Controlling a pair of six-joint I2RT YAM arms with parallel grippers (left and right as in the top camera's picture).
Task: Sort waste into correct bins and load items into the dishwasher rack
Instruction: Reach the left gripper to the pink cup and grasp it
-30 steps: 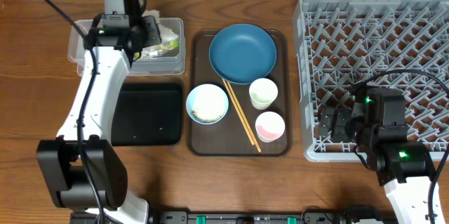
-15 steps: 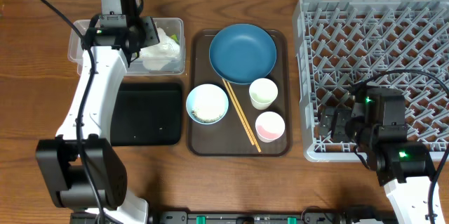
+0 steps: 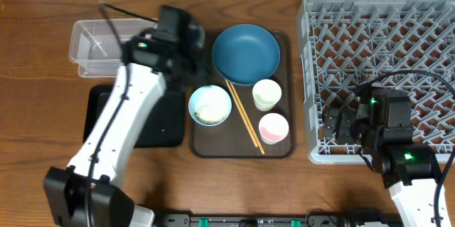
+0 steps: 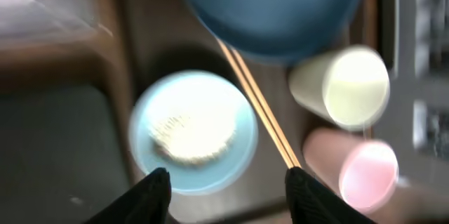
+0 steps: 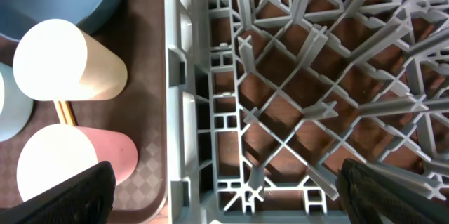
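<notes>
L pincer [image 4: 228, 194] & R pincer [image 5: 237, 197]: L half open, R spread wide, both empty, facing down; L blurred.

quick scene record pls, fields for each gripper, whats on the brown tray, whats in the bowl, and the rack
left gripper: open, empty, hanging over the light blue bowl
right gripper: open, empty, over the dishwasher rack edge beside the brown tray
on brown tray: blue plate, light blue bowl, pale green cup, pink cup, chopsticks
in bowl: rice-like scraps
chopsticks: side by side between bowl and cups
rack: no dishes visible in it
</notes>
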